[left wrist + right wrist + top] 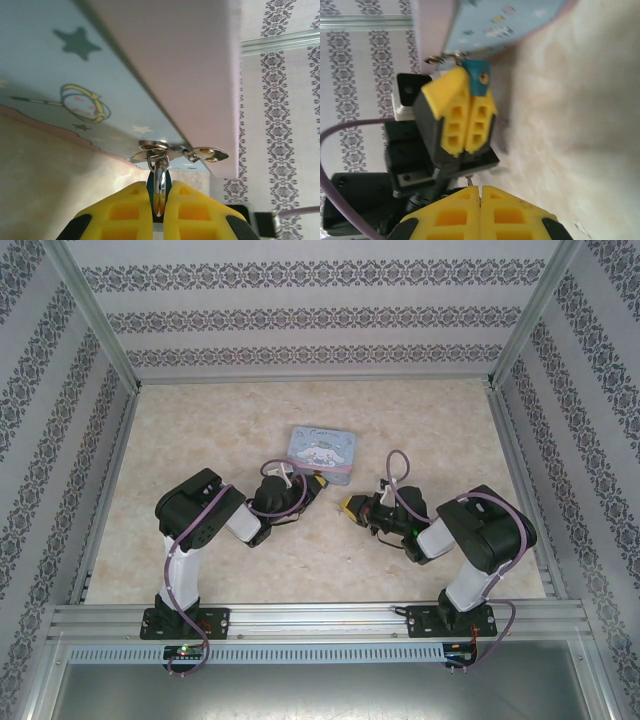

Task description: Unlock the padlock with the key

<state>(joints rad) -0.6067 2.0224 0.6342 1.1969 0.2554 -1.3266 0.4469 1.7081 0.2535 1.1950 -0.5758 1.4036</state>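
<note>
Yellow fingers of the left gripper (160, 197) are pinched tight on the padlock (476, 83), whose shackle hangs through the hasp of the pale blue cartoon tin (60, 75). The right gripper (480, 192) is clamped too, with a thin grey sliver, seemingly the key (469, 178), poking from its tips, apart from the lock. The step in hand looks like bringing the key to the keyhole. The next move calls for fine alignment with the padlock's brassy spot, then a straight push.
</note>
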